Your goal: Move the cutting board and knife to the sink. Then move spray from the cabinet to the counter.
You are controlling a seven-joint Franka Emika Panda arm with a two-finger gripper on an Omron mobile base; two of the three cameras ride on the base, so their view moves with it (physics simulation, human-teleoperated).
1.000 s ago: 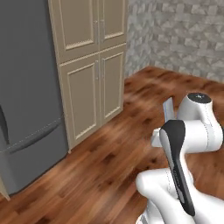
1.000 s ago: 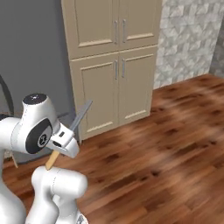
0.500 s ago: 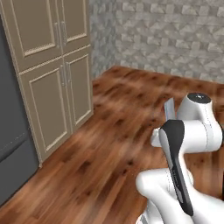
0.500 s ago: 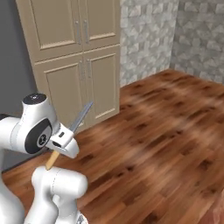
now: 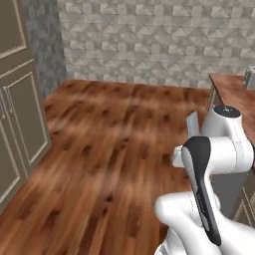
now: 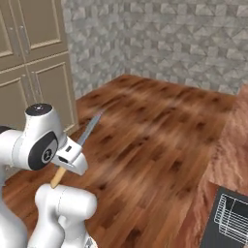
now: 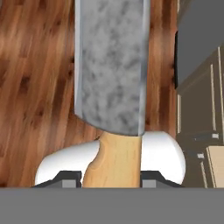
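Knife is riding in the end effector, handle pinched, blade pointing 12 o'clock. I'm watching for slip or blade clipping the worktop.

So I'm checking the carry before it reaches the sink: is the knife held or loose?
Held. The gripper is shut on the knife: its orange handle sits between the fingers, blade pointing away over the floor.

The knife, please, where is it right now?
The knife is clamped by its handle in the gripper, carried above the wooden floor, blade pointing away from the hand.
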